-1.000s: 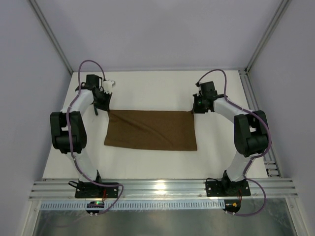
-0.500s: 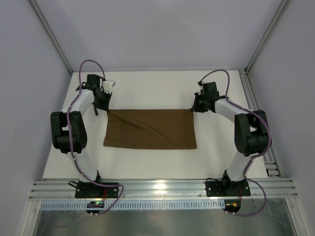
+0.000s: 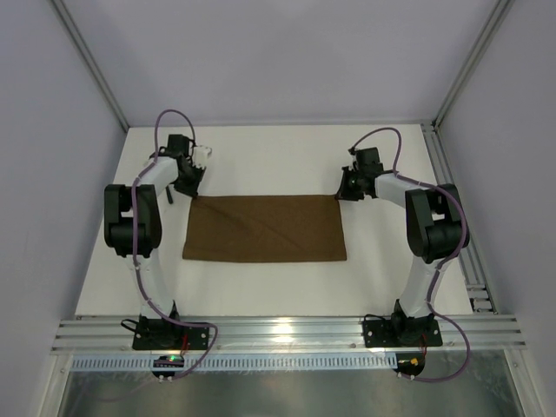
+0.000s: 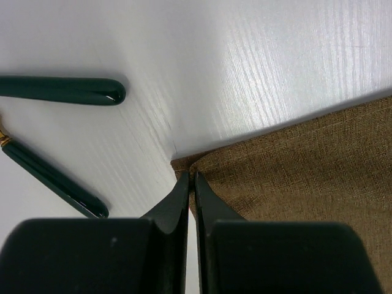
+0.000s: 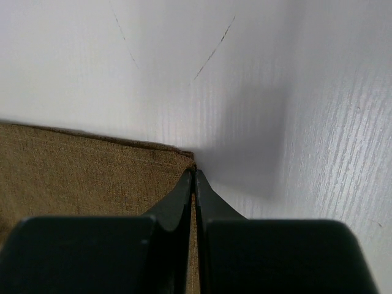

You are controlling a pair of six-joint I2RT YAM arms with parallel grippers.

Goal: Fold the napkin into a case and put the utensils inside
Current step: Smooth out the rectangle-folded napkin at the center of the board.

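A: Where's your cloth rn?

B: Your plain dark-brown square-cloth napkin (image 3: 265, 228) lies flat mid-table as a wide oblong, long sides running left-right on the white table (image 3: 261, 291). There's a faint diagonal crease across it.

A: And your L gripper?

B: Your L gripper (image 4: 190, 177) sits at the napkin's far-left corner. Jaws are closed, only a hairline slit btwn them, tips touching the corner. Can't tell if any cloth is nipped in there.

A: R side?

B: Same story. Your R gripper (image 5: 195, 173) has its jaws pressed together, tips right on the far-right corner. Pinched cloth or not, can't tell either.

A: Cutlery?

B: Your left wrist cam shows two slim glossy dark utensil handles (image 4: 67, 90) on bare table just left of that corner, apart from the cloth and from each other. The upper one lies roughly level. The lower one slants down-right, w/ a gold glint at the frame edge. The heads are out of frame, so you can't tell which is the fork.
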